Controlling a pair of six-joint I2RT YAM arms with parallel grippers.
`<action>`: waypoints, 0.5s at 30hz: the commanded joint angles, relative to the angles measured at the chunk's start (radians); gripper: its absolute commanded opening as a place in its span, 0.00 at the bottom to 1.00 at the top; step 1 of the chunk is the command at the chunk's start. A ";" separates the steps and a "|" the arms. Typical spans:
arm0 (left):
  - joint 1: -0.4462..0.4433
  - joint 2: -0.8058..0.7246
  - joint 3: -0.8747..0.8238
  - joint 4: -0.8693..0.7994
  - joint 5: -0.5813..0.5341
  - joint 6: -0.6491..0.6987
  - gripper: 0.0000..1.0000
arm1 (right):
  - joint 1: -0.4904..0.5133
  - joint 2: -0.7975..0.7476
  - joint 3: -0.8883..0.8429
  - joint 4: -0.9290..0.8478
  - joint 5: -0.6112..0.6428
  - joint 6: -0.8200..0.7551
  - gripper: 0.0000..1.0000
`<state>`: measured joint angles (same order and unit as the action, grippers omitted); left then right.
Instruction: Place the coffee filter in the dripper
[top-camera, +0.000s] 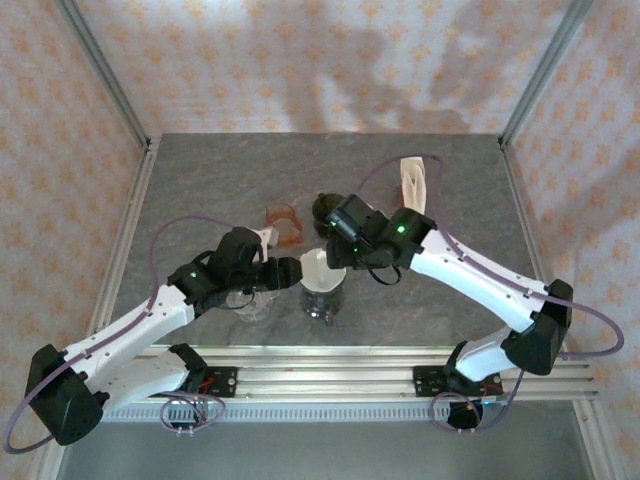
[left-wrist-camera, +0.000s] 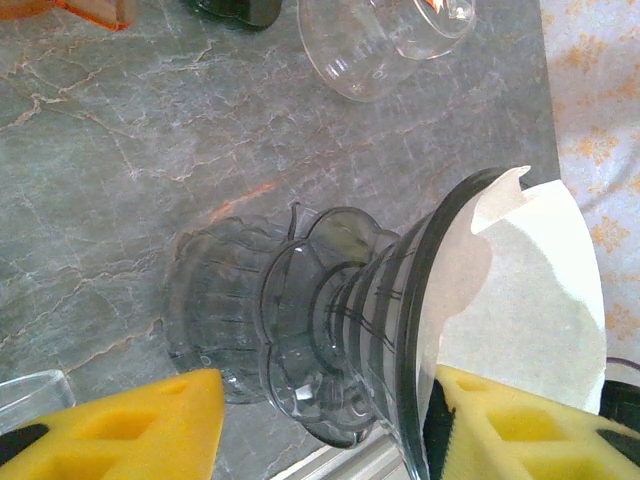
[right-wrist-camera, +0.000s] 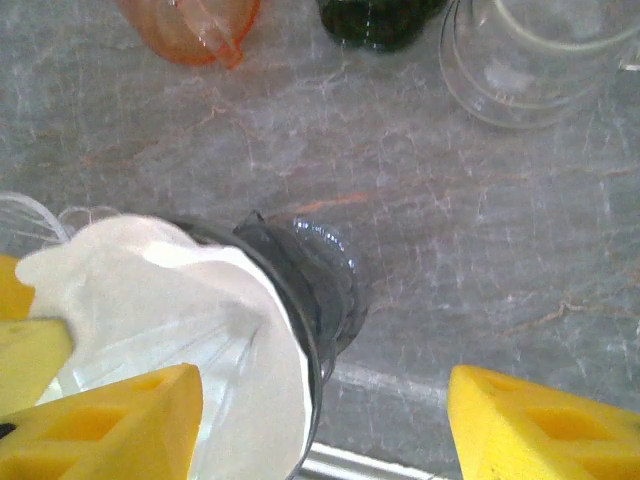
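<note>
Coffee filter sits inside the cone of the dripper, which stands on the bench near its front middle, between the two arms. The paper's upper edge rises above the rim, and one side looks creased rather than lying flat.

Our right hand is spread wide and grips nothing. One pad hangs over the paper in the cone and the other is out over bare bench. Our left hand is at the left side of the dripper with both pads near its rim. We cannot tell whether those pads press on it or are merely close to it.

We judge the paper to be in and the seating unfinished. To finish well, we should keep the dripper steady and ease the paper down evenly until it lies against the ribbed wall. Then we should lift the inner pad straight up so it does not drag the paper out.

The bench is grey, veined like stone and matte. An orange vessel, a dark green one and a clear glass one stand farther back. Pale patterned walls and metal frame posts enclose the space, and a rail runs along the near edge.
</note>
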<state>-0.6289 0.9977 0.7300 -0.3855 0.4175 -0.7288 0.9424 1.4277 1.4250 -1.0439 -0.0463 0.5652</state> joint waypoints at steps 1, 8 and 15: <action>-0.009 0.002 -0.013 0.001 -0.023 0.000 0.55 | 0.038 0.000 -0.030 -0.064 0.003 0.044 0.66; -0.008 0.001 -0.012 0.000 -0.023 0.001 0.55 | 0.055 -0.013 -0.069 -0.056 -0.007 0.055 0.65; -0.008 -0.001 -0.014 -0.001 -0.025 -0.001 0.55 | 0.066 -0.028 -0.070 -0.076 -0.017 0.042 0.61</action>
<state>-0.6289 0.9977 0.7300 -0.3855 0.4175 -0.7319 1.0004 1.4273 1.3609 -1.0840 -0.0704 0.6022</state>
